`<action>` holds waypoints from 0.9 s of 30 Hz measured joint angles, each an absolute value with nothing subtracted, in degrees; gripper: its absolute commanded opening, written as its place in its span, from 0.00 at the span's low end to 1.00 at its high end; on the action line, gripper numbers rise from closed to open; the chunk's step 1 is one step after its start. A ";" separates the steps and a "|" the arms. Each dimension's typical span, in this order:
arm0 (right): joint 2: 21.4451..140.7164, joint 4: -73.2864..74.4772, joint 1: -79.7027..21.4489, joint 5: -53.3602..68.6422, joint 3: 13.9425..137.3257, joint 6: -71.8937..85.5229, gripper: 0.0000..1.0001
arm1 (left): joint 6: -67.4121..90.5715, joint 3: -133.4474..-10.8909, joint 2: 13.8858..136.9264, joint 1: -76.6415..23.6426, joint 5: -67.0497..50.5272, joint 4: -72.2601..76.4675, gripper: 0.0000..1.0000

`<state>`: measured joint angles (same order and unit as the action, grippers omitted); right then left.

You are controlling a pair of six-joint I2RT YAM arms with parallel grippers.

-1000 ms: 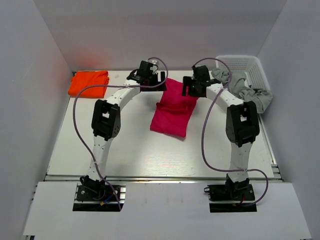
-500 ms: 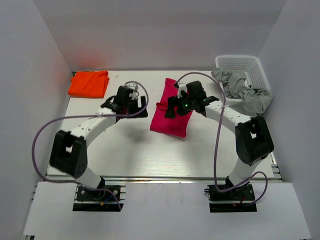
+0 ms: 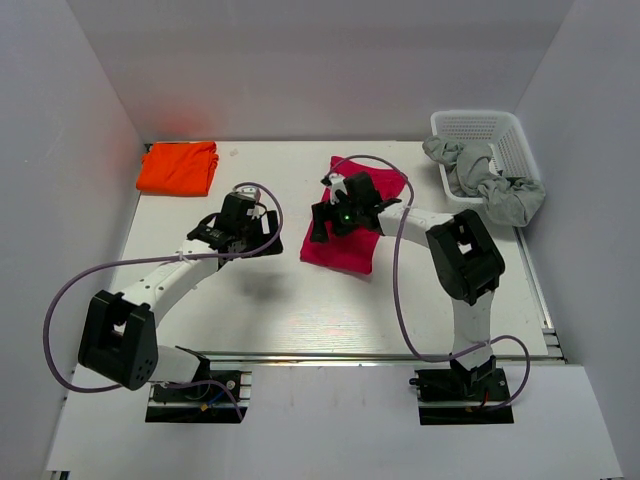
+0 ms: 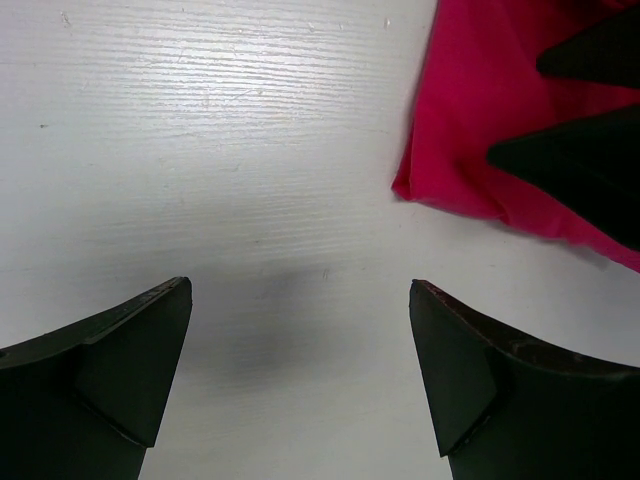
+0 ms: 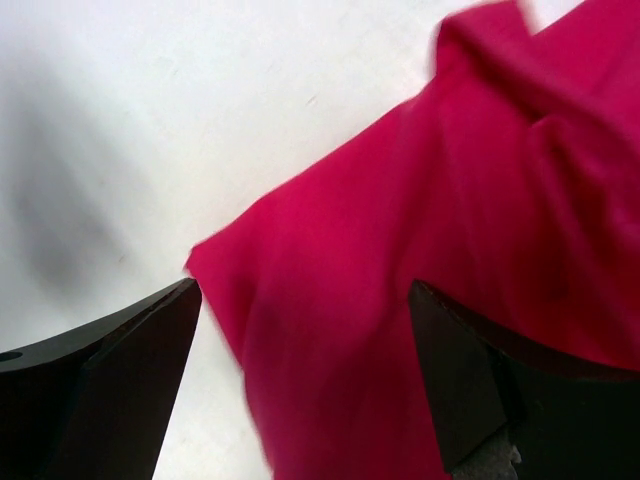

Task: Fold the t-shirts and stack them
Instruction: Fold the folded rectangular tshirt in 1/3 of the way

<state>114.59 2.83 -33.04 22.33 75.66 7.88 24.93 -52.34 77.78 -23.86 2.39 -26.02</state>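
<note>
Top view: the magenta-red t-shirt (image 3: 350, 250) lies as a folded bundle at mid-bench (image 3: 300, 310). The orange t-shirt (image 3: 178, 167) sits folded in the far left corner, well apart, so nothing is stacked yet. The right claw (image 3: 325, 222) hangs over the magenta shirt's left edge. The left claw (image 3: 250, 240) hangs over bare bench just beside it. With both so near that one edge, they could knock together.

Left wrist view: the left claw is spread wide and holds nothing, with only bench below. The shirt's corner lies off to the upper right. Closing here would catch no cloth.

Right wrist view, somewhat blurred: the right claw gapes wide and empty above the shirt's edge. A shallow pinch may take only the top layer and peel the fold open. A one-sided lift would probably let the bundle sag apart.
</note>
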 measured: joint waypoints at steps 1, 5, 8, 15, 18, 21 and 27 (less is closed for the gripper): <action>114.96 1.76 -33.12 20.91 75.99 8.19 0.90 | 24.95 -52.34 77.78 -23.86 2.48 -26.06 1.00; 115.85 -0.30 -32.53 14.09 78.48 9.85 0.90 | 24.88 -52.64 78.15 -23.86 2.61 -26.20 1.00; 116.79 -0.84 -31.35 9.02 81.56 11.07 0.90 | 24.82 -53.98 79.59 -23.86 2.61 -26.79 1.00; 123.44 1.37 -26.68 1.39 92.64 11.53 0.90 | 23.99 -57.25 83.40 -23.86 2.17 -27.07 1.00; 125.29 3.14 -24.77 2.42 95.90 10.81 0.90 | 23.83 -57.60 84.12 -23.86 1.96 -27.18 1.00; 123.28 3.55 -24.10 4.12 94.02 8.88 0.90 | 23.79 -57.60 84.25 -23.86 1.26 -27.46 1.00; 106.00 5.04 -26.22 5.04 77.69 11.81 0.90 | 22.79 -57.60 87.18 -24.43 -0.27 -26.11 1.00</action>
<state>106.00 5.04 -26.22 5.04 77.69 11.81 22.79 -57.60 87.18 -24.43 -0.27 -26.11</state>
